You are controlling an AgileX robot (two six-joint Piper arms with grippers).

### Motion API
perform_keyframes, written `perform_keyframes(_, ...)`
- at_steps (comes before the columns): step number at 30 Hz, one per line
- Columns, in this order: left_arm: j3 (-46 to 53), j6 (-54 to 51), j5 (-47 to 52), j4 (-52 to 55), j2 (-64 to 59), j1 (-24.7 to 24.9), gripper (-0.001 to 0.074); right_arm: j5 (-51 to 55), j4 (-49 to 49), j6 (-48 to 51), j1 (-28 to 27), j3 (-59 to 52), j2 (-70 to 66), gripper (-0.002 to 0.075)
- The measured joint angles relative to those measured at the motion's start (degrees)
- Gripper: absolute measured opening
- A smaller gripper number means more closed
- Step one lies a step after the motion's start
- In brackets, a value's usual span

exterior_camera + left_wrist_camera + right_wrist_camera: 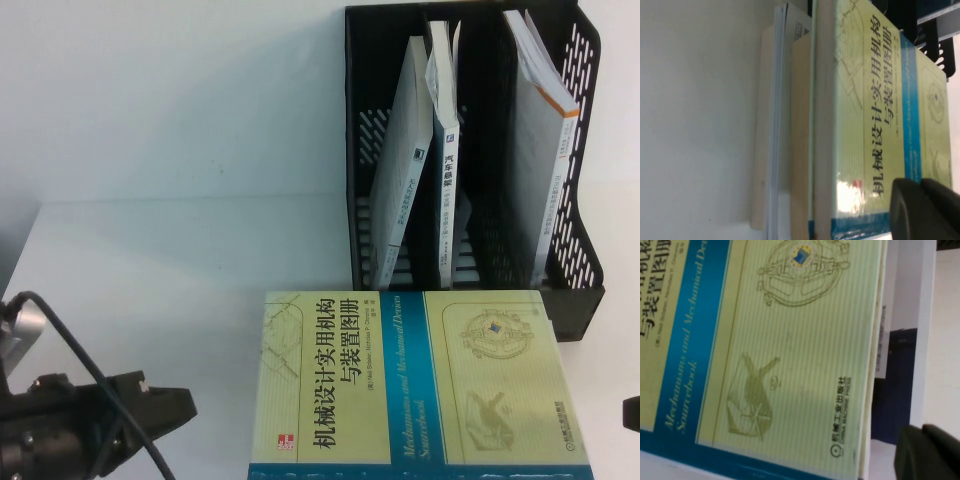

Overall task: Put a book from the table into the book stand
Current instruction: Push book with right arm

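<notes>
The book [400,380], thick with a pale yellow-green cover, a teal-blue band and a black Chinese title, lies flat on top of a stack at the table's front centre. It also shows in the left wrist view [875,100] and the right wrist view [790,340]. The black book stand [575,230] stands just behind it. My left gripper [185,405] is shut and empty, raised at the front left, a short way left of the book; in its wrist view [922,207] it points at the book's near corner. My right gripper [631,411] is shut and empty at the right edge, beside the book [925,452].
The stand holds a grey-white book [405,170], a thin blue-and-white one [445,150] and a white one with an orange stripe [540,150]. Under the task book lie thin white books [775,125] and a dark navy book [895,390]. The white table [150,260] stretches away to the left.
</notes>
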State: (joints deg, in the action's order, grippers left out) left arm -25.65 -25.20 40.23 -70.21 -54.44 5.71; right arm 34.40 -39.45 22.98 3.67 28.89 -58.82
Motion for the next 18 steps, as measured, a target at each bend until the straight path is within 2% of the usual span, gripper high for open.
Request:
perform_keyframes(4,0.00,-7.09,0.00,-7.14,-4.75,0.00,0.0107,-1.90,-3.43,3.59,0.00,0.34,-5.60,0.0000)
perform_keyframes(8,0.00,-10.67,0.67,-10.94,-8.29,0.00,0.0323,-4.02,-4.46,5.26,0.00,0.34,-9.98,0.0000)
perform_keyframes(10,0.00,-11.24,0.98,-11.63,-9.55,0.00,0.0409,-4.41,-5.73,6.28,0.00,0.34,-11.37,0.0000)
perform_keyframes(13,0.00,-11.95,1.90,-12.05,-11.07,0.00,0.0456,-4.64,-8.17,8.49,0.42,0.34,-12.44,0.0000)
perform_keyframes(18,0.00,-12.24,2.04,-12.05,-12.03,0.00,0.0473,-5.88,-10.35,9.51,3.66,0.97,-12.53,0.0000)
